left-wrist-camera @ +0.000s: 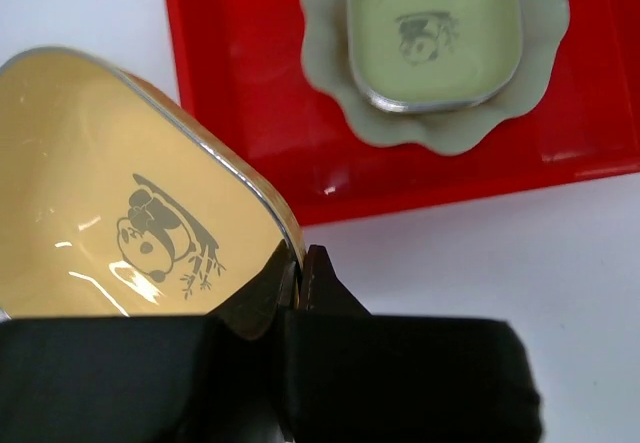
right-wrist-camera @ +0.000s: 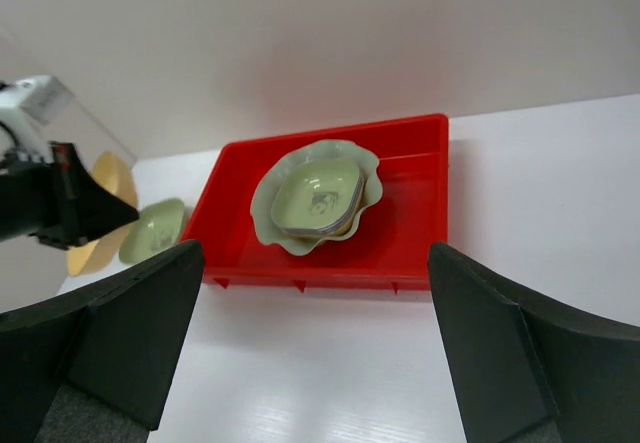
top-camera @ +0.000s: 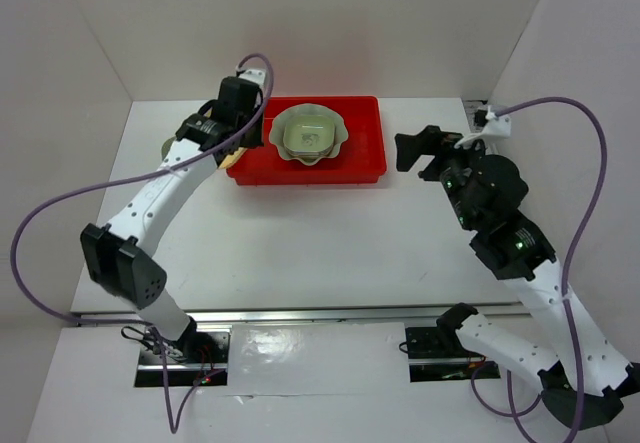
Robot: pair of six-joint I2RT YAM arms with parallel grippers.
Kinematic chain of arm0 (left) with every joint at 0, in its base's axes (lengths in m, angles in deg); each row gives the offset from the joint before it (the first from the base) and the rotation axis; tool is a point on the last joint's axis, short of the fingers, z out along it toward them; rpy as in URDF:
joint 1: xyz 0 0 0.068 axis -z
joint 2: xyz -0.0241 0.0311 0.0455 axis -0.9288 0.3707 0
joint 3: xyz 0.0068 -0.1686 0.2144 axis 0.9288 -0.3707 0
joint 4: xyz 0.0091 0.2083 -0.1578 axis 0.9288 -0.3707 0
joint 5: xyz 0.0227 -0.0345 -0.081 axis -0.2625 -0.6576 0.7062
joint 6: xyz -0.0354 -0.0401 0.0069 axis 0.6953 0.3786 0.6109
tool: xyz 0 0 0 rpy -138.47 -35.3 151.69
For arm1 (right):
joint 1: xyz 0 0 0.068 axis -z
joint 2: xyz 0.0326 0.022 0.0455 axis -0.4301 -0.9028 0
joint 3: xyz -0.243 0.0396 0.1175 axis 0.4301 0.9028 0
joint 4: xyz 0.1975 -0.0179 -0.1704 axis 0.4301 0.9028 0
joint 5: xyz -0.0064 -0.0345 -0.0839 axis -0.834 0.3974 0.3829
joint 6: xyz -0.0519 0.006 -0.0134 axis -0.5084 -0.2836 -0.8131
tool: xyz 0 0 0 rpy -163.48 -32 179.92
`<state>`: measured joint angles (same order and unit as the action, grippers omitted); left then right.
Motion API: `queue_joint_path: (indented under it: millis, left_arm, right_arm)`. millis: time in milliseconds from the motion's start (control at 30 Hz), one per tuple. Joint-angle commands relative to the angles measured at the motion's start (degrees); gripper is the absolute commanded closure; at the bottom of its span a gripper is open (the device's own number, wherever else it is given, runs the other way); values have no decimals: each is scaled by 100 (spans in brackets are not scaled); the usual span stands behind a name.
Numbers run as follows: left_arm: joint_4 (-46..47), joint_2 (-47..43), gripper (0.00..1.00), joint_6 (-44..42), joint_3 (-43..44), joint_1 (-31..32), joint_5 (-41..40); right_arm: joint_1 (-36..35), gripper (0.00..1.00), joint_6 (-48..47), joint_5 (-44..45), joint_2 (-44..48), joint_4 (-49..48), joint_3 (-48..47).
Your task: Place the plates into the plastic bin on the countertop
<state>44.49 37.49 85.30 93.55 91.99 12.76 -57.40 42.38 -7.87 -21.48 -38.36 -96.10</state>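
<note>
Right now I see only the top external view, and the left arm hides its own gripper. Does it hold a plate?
Observer: Yes. The left wrist view shows the left gripper shut on the rim of a glossy yellow rounded-square dish with a panda drawing.
Operator: Is this dish inside the red plastic bin?
Observer: No. It is tilted beside the bin's left edge.
Operator: Is another plate outside?
Observer: Yes. The right wrist view shows a small green rounded-square dish on the white countertop, left of the bin.
</note>
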Motion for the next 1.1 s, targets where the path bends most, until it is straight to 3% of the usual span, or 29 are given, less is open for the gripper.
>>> queue_joint_path:
  millis: [0, 300, 567, 833, 1033, 1067]
  left_arm:
    - [542, 760, 100, -1012, 657, 174, 328]
    - [1378, 2833, 100, -2295, 2160, 359, 573]
    - [2652, 3108, 100, -2699, 1915, 420, 1532]
    - [2776, 3696, 100, -2946, 2442, 534, 1787]
    - [2837, 3811, 100, -2999, 2372, 534, 1971]
    - [2837, 3811, 96, -2999, 2372, 534, 1972]
  right_arm:
    - [-42, 0, 39, 616, 306, 364, -317]
    - [-42, 0, 197, 730, 1046, 417, 43]
    - [11, 0, 57, 835, 993, 637, -80]
    - [11, 0, 4, 836, 888, 532, 34]
    - [11, 0, 4, 836, 888, 479, 87]
    - [11, 0, 4, 836, 835, 479, 87]
